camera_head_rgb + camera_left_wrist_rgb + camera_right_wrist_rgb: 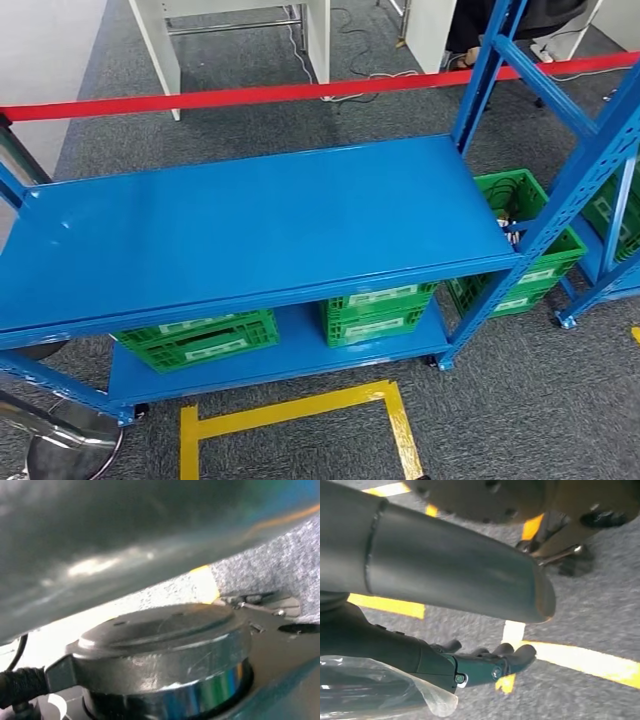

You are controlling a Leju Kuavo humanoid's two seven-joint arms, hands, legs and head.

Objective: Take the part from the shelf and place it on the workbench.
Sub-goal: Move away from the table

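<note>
From the head view, a blue shelf (249,225) stands on grey carpet (513,400), its broad top board bare; green crates (198,338) sit on the lower board and beside the frame, a red tape (226,97) runs behind, and yellow floor tape (302,408) marks a square in front. The left wrist view is blurred, and the left hand's state cannot be told. In the right wrist view, the right hand (486,662) hangs over carpet and yellow lines, dark fingers (520,655) extended together; clear plastic (376,690), seemingly a bagged part, lies behind its palm; whether it is grasped cannot be told.
</note>
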